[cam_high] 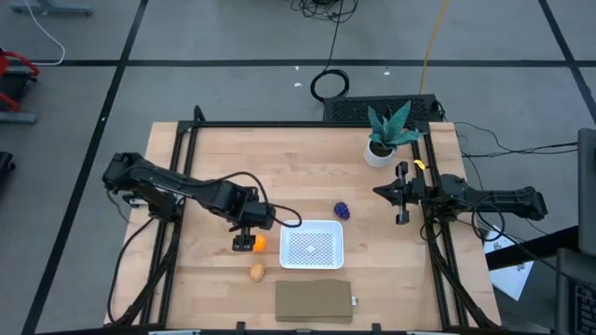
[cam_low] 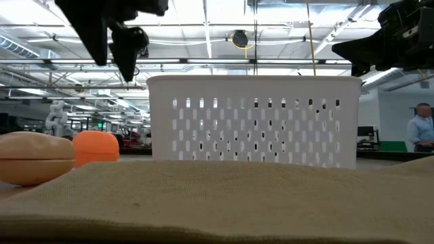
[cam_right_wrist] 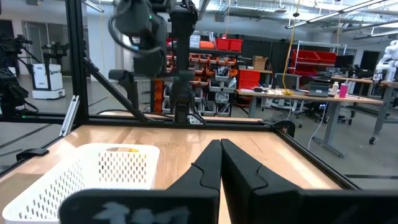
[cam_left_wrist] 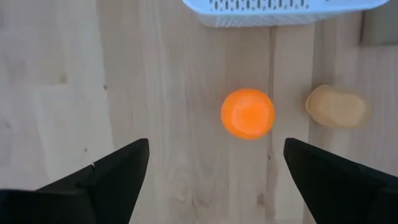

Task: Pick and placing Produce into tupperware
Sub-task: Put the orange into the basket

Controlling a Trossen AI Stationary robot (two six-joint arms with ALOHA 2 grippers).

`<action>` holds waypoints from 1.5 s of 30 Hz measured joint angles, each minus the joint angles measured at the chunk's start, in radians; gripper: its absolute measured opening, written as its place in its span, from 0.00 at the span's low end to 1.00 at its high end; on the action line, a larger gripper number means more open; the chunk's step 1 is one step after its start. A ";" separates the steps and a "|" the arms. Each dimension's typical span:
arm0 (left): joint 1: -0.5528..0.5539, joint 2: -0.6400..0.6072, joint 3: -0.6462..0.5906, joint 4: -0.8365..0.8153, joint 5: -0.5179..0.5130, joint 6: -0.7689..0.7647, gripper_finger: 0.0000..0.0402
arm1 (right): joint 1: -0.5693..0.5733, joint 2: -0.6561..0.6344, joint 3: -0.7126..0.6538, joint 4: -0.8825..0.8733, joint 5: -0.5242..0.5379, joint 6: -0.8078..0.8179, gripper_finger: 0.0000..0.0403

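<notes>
The orange piece (cam_high: pixel 259 243) (cam_left_wrist: pixel 247 112) lies on the wood just left of the white container (cam_high: pixel 312 246) (cam_low: pixel 254 118). The tan-brown piece (cam_high: pixel 257 272) (cam_left_wrist: pixel 336 106) lies nearer the near edge, and the dark purple piece (cam_high: pixel 342 211) lies beyond the container's far right corner. My left gripper (cam_high: pixel 244 243) (cam_left_wrist: pixel 216 149) hangs open above the table beside the orange piece, clear of it; in the low view my left gripper (cam_low: pixel 125 44) is well above the orange piece (cam_low: pixel 95 148). My right gripper (cam_high: pixel 402 194) (cam_right_wrist: pixel 221 155) waits shut at the table's right side.
A flat brown pad (cam_high: pixel 315 301) (cam_low: pixel 217 203) lies by the near edge in front of the container. A green potted plant (cam_high: pixel 389 135) stands at the far right. Black frame rails (cam_high: pixel 177 186) run along the table's left, right and far sides.
</notes>
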 joint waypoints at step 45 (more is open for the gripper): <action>-0.033 0.000 -0.400 0.540 0.102 -0.044 0.94 | 0.000 0.000 0.000 0.000 0.000 -0.001 0.00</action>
